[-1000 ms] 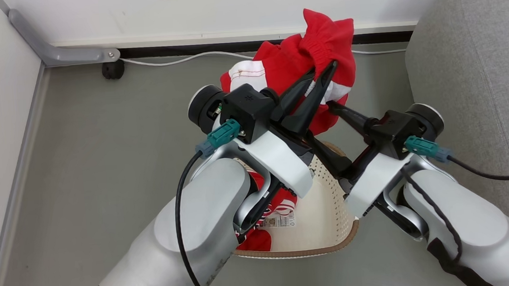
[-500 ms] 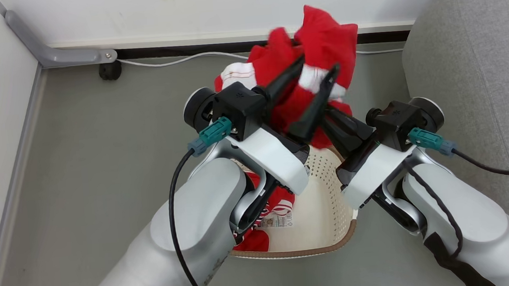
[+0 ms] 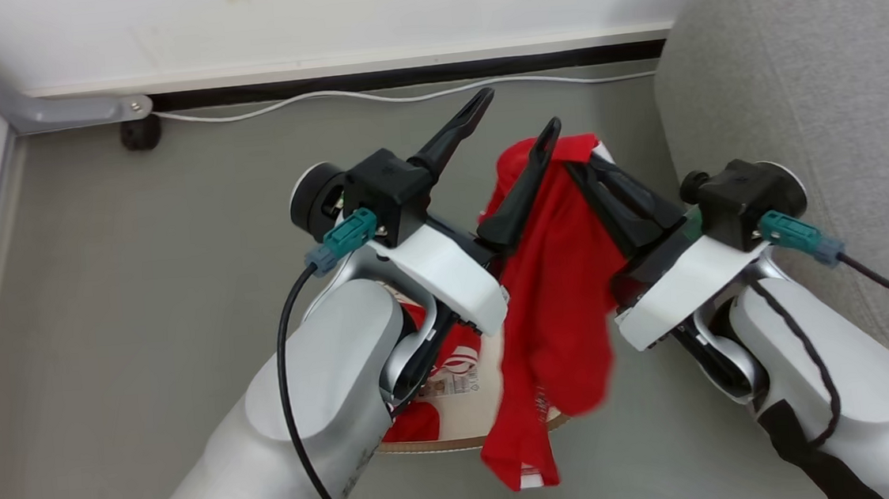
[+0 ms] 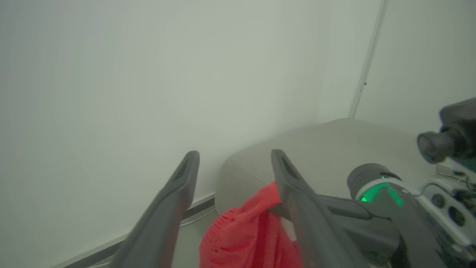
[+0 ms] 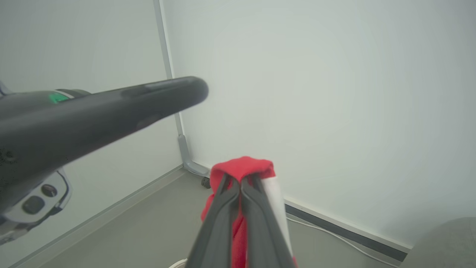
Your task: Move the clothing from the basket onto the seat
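My right gripper (image 3: 577,171) pinches the red garment (image 3: 560,304) by its top so it hangs free above the basket (image 3: 460,442); left gripper (image 3: 519,110) spread, empty.

Basket (image 3: 460,442) on the floor (image 3: 139,305) below and between both arms, seat (image 3: 794,55) to its right, wall (image 3: 394,15) behind with a cable (image 3: 400,94) along its foot. Hanging garment (image 3: 560,312) drops from right claw (image 3: 583,171) over the basket's right rim, left claw (image 3: 519,110) just left of it. Second garment (image 3: 419,424) lies inside the basket, left part.
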Available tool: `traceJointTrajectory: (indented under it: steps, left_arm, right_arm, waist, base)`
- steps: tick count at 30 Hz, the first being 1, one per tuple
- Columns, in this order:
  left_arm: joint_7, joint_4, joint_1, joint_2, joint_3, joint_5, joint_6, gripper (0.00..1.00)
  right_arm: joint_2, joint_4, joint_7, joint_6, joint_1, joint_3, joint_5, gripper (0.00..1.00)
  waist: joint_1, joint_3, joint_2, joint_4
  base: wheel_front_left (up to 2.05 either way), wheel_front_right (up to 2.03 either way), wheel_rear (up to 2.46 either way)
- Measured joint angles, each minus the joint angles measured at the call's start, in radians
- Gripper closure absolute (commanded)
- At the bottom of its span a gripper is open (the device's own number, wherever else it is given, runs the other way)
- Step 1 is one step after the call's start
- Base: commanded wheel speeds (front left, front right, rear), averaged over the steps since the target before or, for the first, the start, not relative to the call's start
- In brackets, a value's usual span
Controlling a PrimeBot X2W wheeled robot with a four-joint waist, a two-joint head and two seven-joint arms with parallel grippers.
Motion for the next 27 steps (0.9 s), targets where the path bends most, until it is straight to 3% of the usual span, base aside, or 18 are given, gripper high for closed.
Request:
traceJointTrajectory:
  steps: [10,27]
  left_arm:
    - [0.0,0.011,0.088,0.002,0.092,0.068,-0.034,0.0]
    - [0.0,-0.016,0.227,0.003,0.175,0.112,-0.08,0.0]
  right_arm:
    - [-0.002,-0.084,0.0,0.0,0.076,-0.133,0.007,1.0]
    - [0.027,-0.189,0.0,0.0,0.169,-0.26,0.006,1.0]
  waist:
    - [0.0001,-0.011,0.0,-0.124]
    - [0.0,-0.095,0.0,-0.431]
  base:
    - [0.0,0.0,0.0]
    - [0.0,0.0,0.0]
